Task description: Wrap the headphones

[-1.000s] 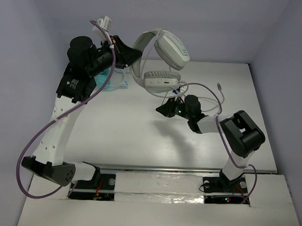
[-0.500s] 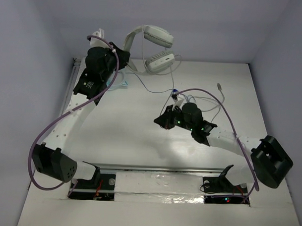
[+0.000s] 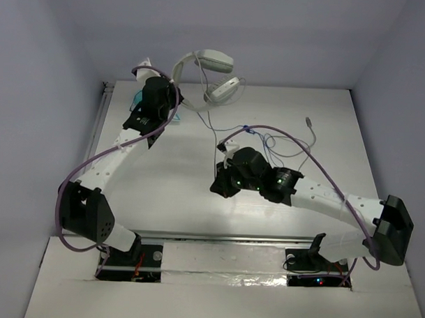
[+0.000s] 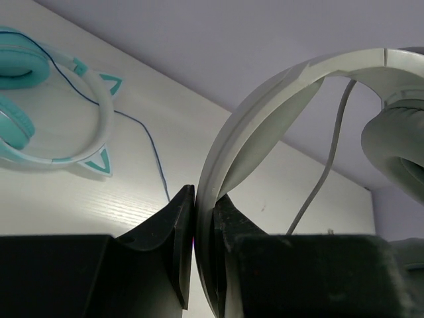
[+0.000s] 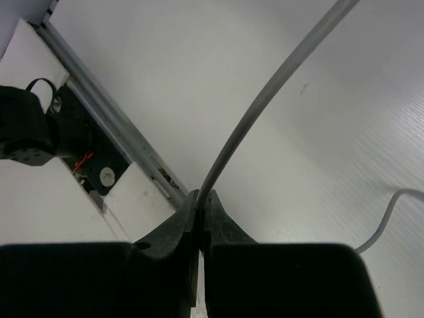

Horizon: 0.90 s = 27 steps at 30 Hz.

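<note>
The white over-ear headphones (image 3: 214, 72) hang in the air at the back of the table. My left gripper (image 3: 176, 93) is shut on their wide headband (image 4: 265, 112), with one padded earcup (image 4: 397, 149) at the right of the left wrist view. Their thin grey cable (image 3: 215, 135) runs down from the earcups to my right gripper (image 3: 217, 187), which is shut on the cable (image 5: 278, 86) above the table's middle. More cable loops (image 3: 286, 144) lie behind the right arm, ending in a plug (image 3: 309, 122).
Small teal headphones (image 4: 40, 106) with a blue cable (image 4: 149, 142) lie on the table by the back left corner, under the left arm (image 3: 138, 100). A metal rail (image 5: 112, 126) runs along the table's near edge.
The left gripper has carried the headphones back and lower toward the rear wall. The right gripper has moved left and toward the near edge, pulling the cable out straighter.
</note>
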Each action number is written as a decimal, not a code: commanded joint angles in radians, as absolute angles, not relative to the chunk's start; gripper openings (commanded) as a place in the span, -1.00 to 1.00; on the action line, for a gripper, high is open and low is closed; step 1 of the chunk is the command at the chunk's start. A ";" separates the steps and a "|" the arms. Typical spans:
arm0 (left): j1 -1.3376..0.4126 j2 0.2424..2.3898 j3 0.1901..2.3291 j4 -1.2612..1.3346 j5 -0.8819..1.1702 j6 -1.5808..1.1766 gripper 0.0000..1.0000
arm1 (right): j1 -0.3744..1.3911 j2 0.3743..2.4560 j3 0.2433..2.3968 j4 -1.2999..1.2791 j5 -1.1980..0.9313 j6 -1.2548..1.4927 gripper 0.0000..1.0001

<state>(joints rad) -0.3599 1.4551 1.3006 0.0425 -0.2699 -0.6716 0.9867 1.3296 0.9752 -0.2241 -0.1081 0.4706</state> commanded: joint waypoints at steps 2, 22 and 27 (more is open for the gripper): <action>-0.414 1.456 1.293 0.153 -0.388 -0.588 -1.00 | 1.035 1.278 1.140 -0.446 -0.020 0.408 -1.00; -0.689 1.460 1.247 -0.228 -0.371 -0.214 -1.00 | 1.035 1.351 1.540 -0.820 0.325 0.206 -1.00; -0.698 1.436 1.218 -0.282 -0.321 -0.143 -1.00 | 1.035 1.354 1.536 -0.842 0.463 0.164 -1.00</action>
<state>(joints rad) -0.7017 1.5085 1.1995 -0.2897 -0.3557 -0.1909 1.0344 1.3575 1.4990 -0.8104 0.3416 0.2169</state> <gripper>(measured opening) 0.102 0.056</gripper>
